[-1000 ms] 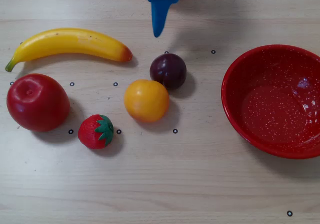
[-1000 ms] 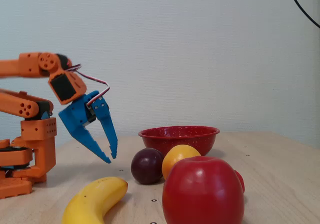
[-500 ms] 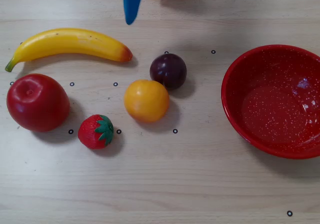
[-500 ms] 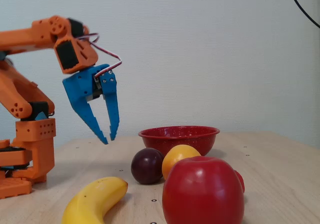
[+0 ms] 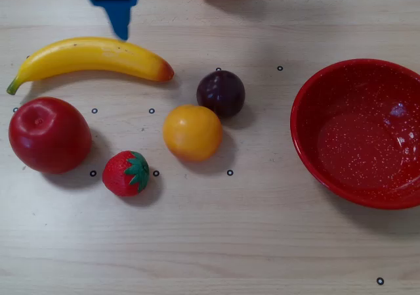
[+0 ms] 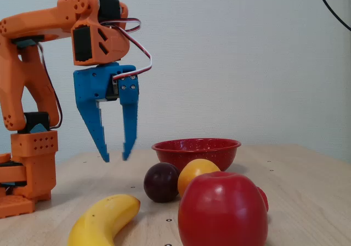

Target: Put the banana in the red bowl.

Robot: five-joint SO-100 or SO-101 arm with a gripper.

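The counter (image 5: 262, 242) carries everything. The red bowl (image 5: 308, 144) sits at 3 o'clock in the overhead view, empty. The banana (image 5: 92, 55) lies on the counter at 10 o'clock, above the red apple (image 5: 49, 134). The gripper (image 6: 115, 157) hangs in the air, spread and empty, seemingly just behind the banana. An orange fruit (image 5: 192, 132), plum (image 5: 221, 92) and strawberry (image 5: 126, 173) cluster centrally.

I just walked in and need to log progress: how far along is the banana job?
Nothing is done yet: the banana lies on the table, and the red bowl holds nothing. The gripper hangs open above the table, holding nothing. Grasping, carrying and dropping remain.
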